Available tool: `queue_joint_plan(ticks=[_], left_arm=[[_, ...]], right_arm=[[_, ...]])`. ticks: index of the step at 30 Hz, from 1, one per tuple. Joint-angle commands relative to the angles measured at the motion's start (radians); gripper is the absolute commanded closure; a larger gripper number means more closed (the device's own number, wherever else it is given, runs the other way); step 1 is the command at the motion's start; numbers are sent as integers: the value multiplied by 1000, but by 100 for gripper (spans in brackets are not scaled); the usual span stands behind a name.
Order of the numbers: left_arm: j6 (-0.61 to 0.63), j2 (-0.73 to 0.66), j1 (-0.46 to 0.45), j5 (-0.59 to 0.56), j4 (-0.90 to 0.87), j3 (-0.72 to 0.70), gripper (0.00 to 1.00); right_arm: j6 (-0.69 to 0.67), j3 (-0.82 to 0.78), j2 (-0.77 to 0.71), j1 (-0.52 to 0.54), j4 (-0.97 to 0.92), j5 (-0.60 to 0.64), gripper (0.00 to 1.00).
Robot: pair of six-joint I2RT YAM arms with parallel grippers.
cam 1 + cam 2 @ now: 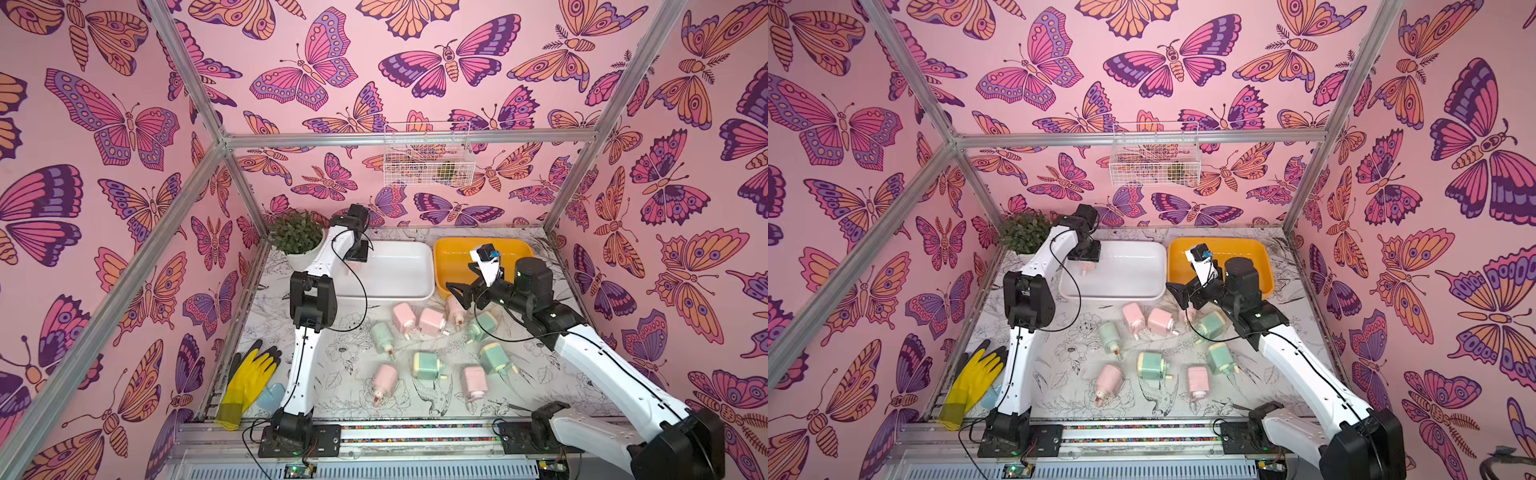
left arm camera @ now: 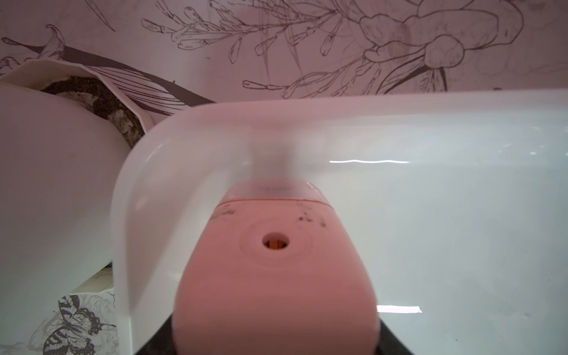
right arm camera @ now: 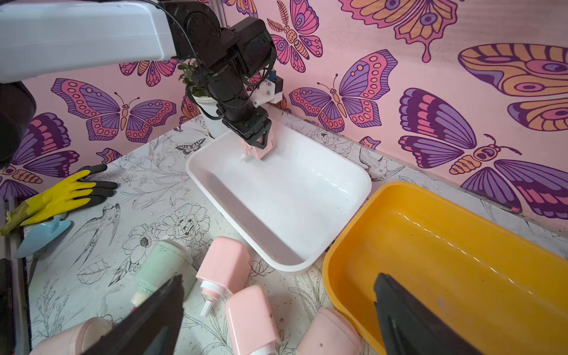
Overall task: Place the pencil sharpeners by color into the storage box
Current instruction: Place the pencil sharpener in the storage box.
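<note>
My left gripper (image 1: 358, 258) is shut on a pale pink pencil sharpener (image 2: 276, 270) and holds it just above the floor of the white storage box (image 1: 399, 272), at its far left corner. The right wrist view shows that grip (image 3: 259, 144) too. My right gripper (image 3: 279, 279) hangs open and empty over the table by the front left corner of the empty yellow storage box (image 1: 453, 259). Pink sharpeners (image 3: 226, 267) (image 3: 250, 316) lie right below it. On the table lie more pink sharpeners (image 1: 384, 378) (image 1: 473, 382) and several mint green ones (image 1: 382, 336) (image 1: 426, 365).
A potted plant (image 1: 297, 237) stands at the far left, touching the white box's corner. A yellow and black glove (image 1: 249, 378) and a pale blue trowel (image 1: 270, 395) lie at the front left. A wire basket (image 1: 428, 156) hangs on the back wall.
</note>
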Motion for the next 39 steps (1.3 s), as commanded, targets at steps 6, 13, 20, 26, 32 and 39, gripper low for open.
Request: queue_joint_plan(ticks=[6,13,20,26,32,39], left_arm=[[-25,56,13,4,-10,61,84],[-56,88,19,-10,-8,92,83],[-76,105,21,10,-7,108,74],[-76,99,31,32,-7,105,55],[-72,101,33,39,-7,103,37],[-66,87,34,43,-7,99,30]], right_arm=[[-19,10,8,6,9,11,1],[-26,24,12,6,-12,6,1],[-17,17,10,6,-17,6,1],[-20,16,8,6,-25,6,1],[-17,11,6,6,-22,8,1],[-13,12,10,6,-15,5,1]])
